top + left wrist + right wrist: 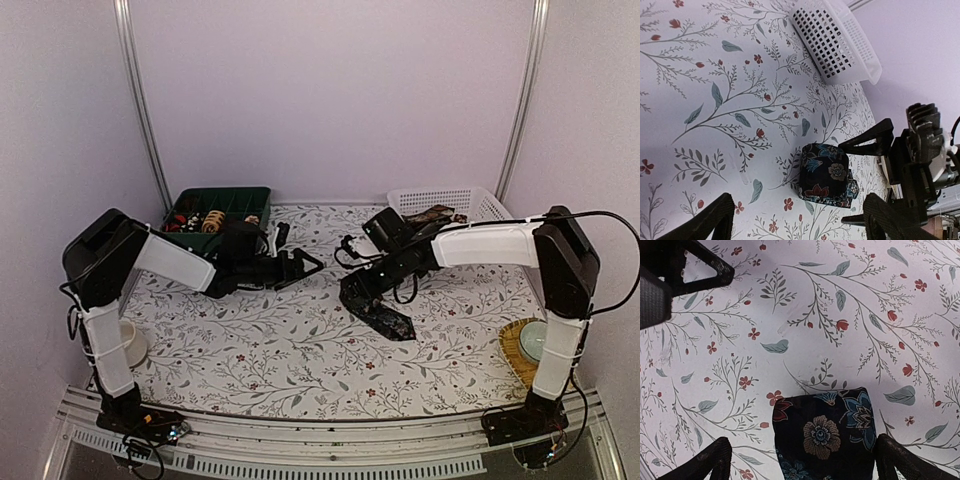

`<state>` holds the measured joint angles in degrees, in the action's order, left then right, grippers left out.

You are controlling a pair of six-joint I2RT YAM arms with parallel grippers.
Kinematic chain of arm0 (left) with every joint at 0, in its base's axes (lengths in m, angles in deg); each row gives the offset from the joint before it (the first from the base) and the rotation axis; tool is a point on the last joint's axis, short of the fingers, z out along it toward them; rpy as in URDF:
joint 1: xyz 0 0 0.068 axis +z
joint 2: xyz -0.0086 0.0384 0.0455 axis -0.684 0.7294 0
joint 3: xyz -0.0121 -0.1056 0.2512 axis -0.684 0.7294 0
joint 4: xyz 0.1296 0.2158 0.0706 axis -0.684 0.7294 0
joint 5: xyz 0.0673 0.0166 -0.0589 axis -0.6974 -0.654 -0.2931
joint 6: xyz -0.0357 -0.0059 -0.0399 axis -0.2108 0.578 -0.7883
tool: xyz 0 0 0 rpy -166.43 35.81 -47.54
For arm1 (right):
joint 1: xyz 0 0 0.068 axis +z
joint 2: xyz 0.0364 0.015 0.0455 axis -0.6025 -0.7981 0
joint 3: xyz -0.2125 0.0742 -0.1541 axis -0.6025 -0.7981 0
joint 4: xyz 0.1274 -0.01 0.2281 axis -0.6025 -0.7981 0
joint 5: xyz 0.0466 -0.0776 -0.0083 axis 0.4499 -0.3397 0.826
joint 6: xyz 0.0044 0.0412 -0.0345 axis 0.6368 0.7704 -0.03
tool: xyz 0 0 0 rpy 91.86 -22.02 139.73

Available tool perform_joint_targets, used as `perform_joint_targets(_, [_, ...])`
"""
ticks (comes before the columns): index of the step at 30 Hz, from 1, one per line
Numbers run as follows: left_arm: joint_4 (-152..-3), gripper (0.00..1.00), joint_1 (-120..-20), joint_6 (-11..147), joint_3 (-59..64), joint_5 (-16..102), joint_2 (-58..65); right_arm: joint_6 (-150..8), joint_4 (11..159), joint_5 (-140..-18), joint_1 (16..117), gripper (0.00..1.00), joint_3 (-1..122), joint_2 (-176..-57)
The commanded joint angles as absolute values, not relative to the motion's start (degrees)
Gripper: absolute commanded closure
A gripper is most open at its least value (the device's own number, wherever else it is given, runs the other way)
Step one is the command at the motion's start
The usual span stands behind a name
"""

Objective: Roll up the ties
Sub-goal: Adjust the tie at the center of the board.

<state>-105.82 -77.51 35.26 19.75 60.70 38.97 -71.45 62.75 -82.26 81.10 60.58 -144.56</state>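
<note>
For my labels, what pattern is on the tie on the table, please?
Black tie with tan, blue, red flowers; best in right wrist view.

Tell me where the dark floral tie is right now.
In the top view the dark floral tie lies on the tablecloth right of centre, under the open right gripper and nearer the arms than the white basket.

Soft, even, lilac-tinted light fills all three views, with no glare and only pale, blurry-edged shadows on the floral desk (300, 350) under the arms. The overhead view is slightly grainy, its wide lens splaying the wall rails (140, 110), and the dark tie (378, 308) is almost detail-less. Both wrist views are sharper — though the black gripper fingers (710, 460) in their bottom corners look dim and soft.
</note>
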Motion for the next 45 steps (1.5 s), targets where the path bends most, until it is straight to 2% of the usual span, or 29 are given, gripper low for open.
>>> perform_joint_targets(1, [-107.3, 0.11, -76.6, 36.1, 22.3, 58.9, 36.9, -73.2, 60.2, -85.2, 81.9, 0.0, 63.0, -150.7])
perform_joint_targets(10, [-107.4, 0.11, -76.7, 36.5, 23.7, 58.2, 36.0, -73.9, 58.3, -89.8, 83.8, 0.01, 65.2, -155.7])
perform_joint_targets(17, [-106.0, 0.11, -76.7, 36.7, 23.4, 57.4, 36.6, -74.1, 56.8, -90.9, 84.5, 0.15, 66.6, -157.1])
perform_joint_targets(20, [-105.3, 0.11, -76.8, 36.9, 23.1, 57.0, 36.8, -74.1, 56.2, -91.7, 84.7, 0.26, 66.8, -157.5])
perform_joint_targets(24, [-104.2, 0.11, -76.8, 37.2, 22.8, 56.6, 36.7, -74.0, 55.8, -92.4, 85.1, 0.35, 67.1, -158.1])
perform_joint_targets(26, [-103.6, 0.11, -76.8, 37.6, 22.5, 56.2, 36.6, -74.1, 55.3, -92.7, 85.3, 0.43, 67.5, -158.4])
perform_joint_targets(31, [-101.9, 0.11, -76.9, 38.4, 22.0, 55.2, 36.3, -74.1, 54.8, -92.9, 85.7, 0.49, 68.2, -158.5])
perform_joint_targets(33, [-101.5, 0.11, -76.9, 38.6, 21.9, 55.0, 36.3, -74.1, 54.7, -92.7, 85.8, 0.46, 68.3, -158.1])
perform_joint_targets(35, [-101.5, 0.11, -77.0, 38.7, 21.8, 55.2, 36.4, -74.1, 54.0, -93.1, 85.9, 0.28, 68.7, -157.8])
perform_joint_targets(37, [-101.6, 0.11, -77.0, 38.7, 21.6, 55.5, 36.5, -74.1, 53.4, -93.5, 85.9, 0.18, 68.8, -157.1])
perform_joint_targets(41, [-102.4, 0.11, -77.3, 38.8, 21.3, 56.4, 36.8, -74.2, 52.6, -94.4, 85.9, 0.06, 68.7, -153.8])
perform_joint_targets(45, [-103.3, 0.11, -77.8, 38.5, 20.5, 57.6, 37.4, -74.3, 52.4, -92.5, 85.8, 0.0, 68.9, -149.0])
